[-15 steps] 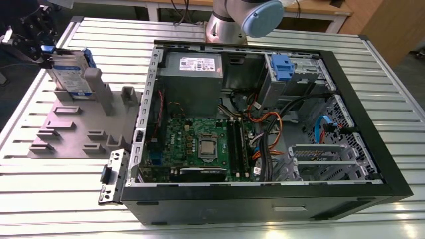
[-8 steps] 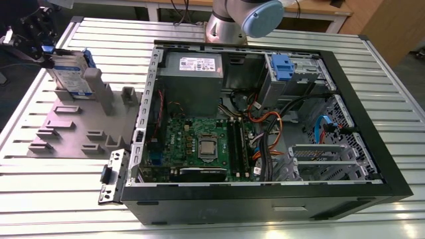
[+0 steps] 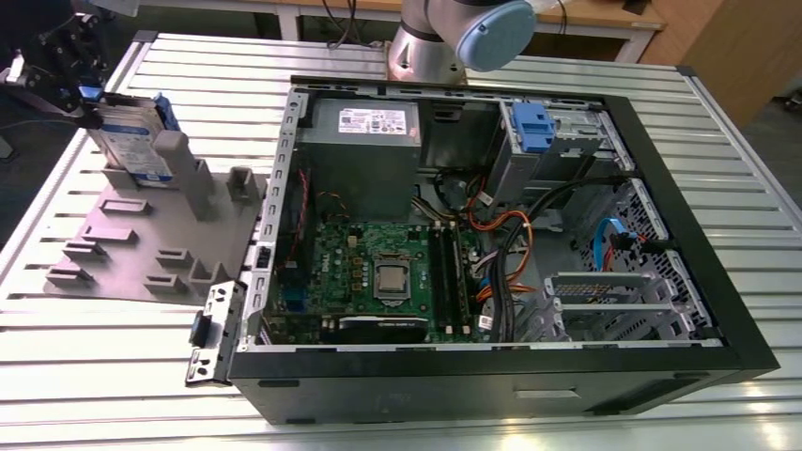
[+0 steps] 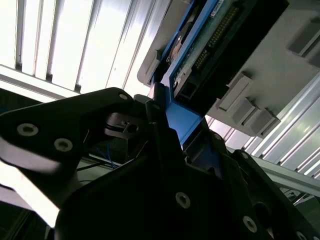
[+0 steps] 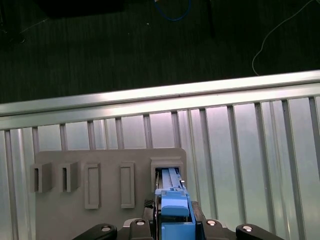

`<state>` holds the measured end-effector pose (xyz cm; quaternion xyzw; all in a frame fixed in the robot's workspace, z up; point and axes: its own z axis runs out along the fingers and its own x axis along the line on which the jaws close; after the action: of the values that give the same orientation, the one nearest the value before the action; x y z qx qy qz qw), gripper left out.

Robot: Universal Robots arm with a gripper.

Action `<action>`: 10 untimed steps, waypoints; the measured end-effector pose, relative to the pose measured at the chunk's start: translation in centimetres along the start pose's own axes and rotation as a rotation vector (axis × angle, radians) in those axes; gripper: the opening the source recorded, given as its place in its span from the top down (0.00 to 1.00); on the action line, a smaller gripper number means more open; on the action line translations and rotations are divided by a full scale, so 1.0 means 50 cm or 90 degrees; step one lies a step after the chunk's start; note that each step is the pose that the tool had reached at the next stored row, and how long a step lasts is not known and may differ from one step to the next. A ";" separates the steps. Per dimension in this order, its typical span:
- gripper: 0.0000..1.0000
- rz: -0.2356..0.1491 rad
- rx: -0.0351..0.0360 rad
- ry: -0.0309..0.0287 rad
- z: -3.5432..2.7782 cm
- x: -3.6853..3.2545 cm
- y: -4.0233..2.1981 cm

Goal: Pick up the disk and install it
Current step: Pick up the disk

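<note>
The disk, a silver-grey drive with a white-and-blue label in a blue carrier, stands upright in a slot of the grey holder block at the exterior view's left. My gripper is at its upper edge, shut on the blue carrier. In the first wrist view the carrier's blue edge sits between the black fingers, with the disk's lower end in the holder's slot. The second wrist view shows the drive's underside with its connector, and the blue carrier pinched by my gripper.
The open computer case lies on the slatted metal table, with a motherboard, grey power-supply box and a drive bay holding a blue clip. The arm's base stands behind the case. The holder block has several empty slots.
</note>
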<state>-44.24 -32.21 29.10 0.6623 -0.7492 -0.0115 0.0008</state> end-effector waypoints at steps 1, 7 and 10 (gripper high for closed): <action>0.63 0.000 0.0000 0.0000 0.000 0.000 0.000; 0.63 0.000 0.0000 0.0000 0.000 0.000 0.000; 0.63 -0.001 0.0000 0.0000 0.000 0.000 0.000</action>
<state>-44.24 -32.22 29.10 0.6628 -0.7487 -0.0115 0.0008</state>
